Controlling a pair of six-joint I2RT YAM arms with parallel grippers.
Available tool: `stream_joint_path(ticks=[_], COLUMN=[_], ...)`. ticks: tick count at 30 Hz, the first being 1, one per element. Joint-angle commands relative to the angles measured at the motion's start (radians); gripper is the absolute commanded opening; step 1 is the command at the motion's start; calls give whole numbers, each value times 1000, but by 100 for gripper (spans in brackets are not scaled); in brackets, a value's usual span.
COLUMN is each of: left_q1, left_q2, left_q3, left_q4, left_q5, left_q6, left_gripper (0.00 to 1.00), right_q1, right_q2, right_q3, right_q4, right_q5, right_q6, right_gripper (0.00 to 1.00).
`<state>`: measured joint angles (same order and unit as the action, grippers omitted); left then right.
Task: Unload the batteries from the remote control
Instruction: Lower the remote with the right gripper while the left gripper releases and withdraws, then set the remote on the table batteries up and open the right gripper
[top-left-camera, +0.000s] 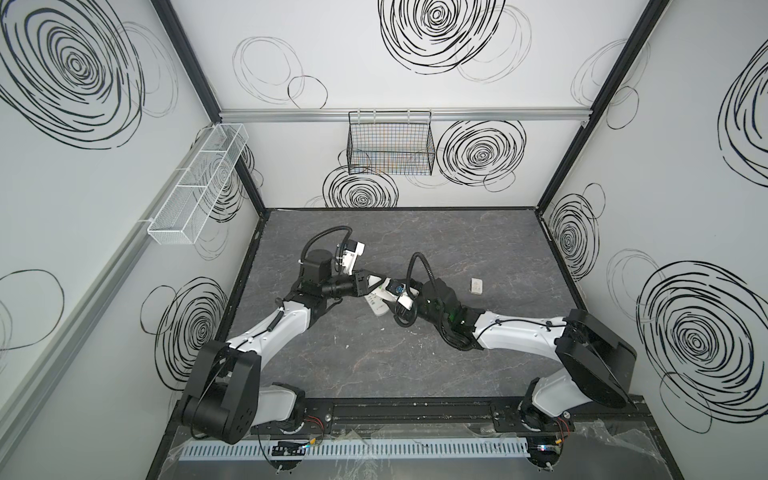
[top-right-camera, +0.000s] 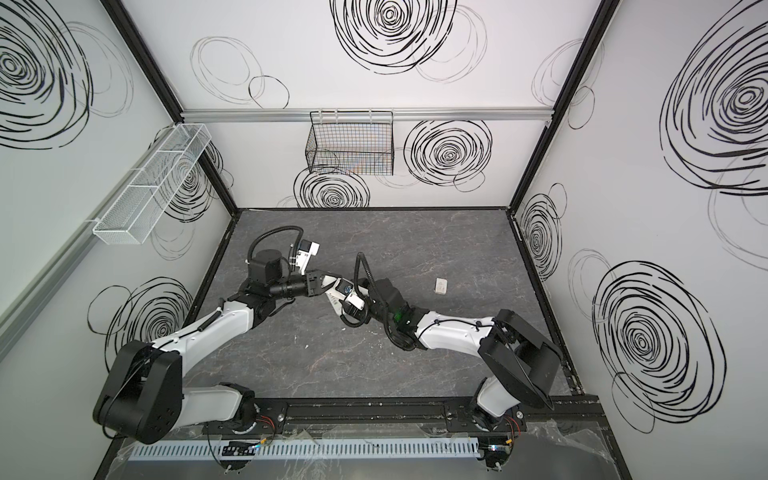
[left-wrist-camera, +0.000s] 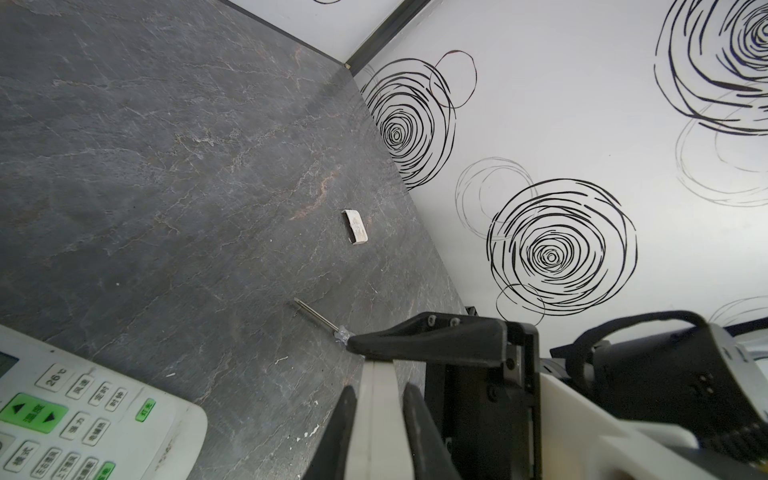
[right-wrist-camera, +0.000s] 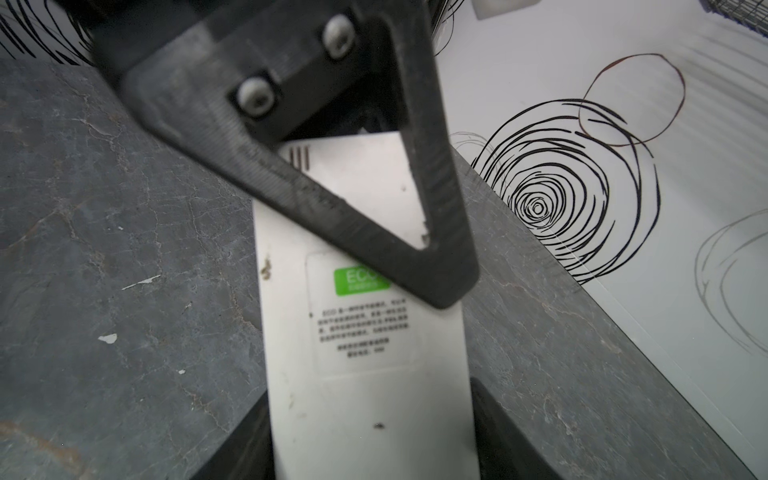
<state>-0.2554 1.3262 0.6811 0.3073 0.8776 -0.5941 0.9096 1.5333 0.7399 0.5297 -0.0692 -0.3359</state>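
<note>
A white remote control (right-wrist-camera: 361, 332) is held above the table, its back with a green ECO sticker facing the right wrist camera. My left gripper (left-wrist-camera: 380, 419) is shut on its broad faces, and one of its black fingers (right-wrist-camera: 440, 199) crosses the remote's back. My right gripper (right-wrist-camera: 374, 440) grips the other end, its jaws pressed against both long sides. In both top views the grippers (top-left-camera: 372, 282) (top-right-camera: 324, 284) meet at mid-table. No batteries show; they are hidden.
A second white remote (left-wrist-camera: 83, 415) (top-left-camera: 376, 308) lies buttons up under the arms. A clear-handled screwdriver (left-wrist-camera: 318, 320) lies beside it. A small white cover (top-left-camera: 476, 286) (left-wrist-camera: 356, 226) rests to the right. Wire baskets (top-left-camera: 390, 143) hang on the walls.
</note>
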Motion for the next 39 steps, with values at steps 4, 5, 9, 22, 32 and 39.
stream_joint_path(ticks=[4, 5, 9, 22, 32, 39], left_q1=[-1, 2, 37, 182, 184, 179], left_q2=[-5, -6, -17, -27, -25, -34], left_q3=[29, 28, 31, 133, 212, 213], left_q4=[51, 54, 93, -109, -315, -353], left_q5=[21, 24, 42, -84, -261, -340], left_q6=[12, 11, -3, 155, 361, 413], left_gripper=[38, 48, 70, 91, 96, 96], right_q1=[4, 0, -8, -56, -113, -114], right_q2=[-28, -35, -49, 2, 224, 348], right_q3=[12, 7, -26, 32, 251, 384], right_q4=[0, 3, 17, -194, -425, -521], right_q5=[77, 79, 73, 170, 151, 185], right_q6=[67, 81, 126, 585, 798, 829], right_gripper=[40, 39, 37, 32, 30, 33])
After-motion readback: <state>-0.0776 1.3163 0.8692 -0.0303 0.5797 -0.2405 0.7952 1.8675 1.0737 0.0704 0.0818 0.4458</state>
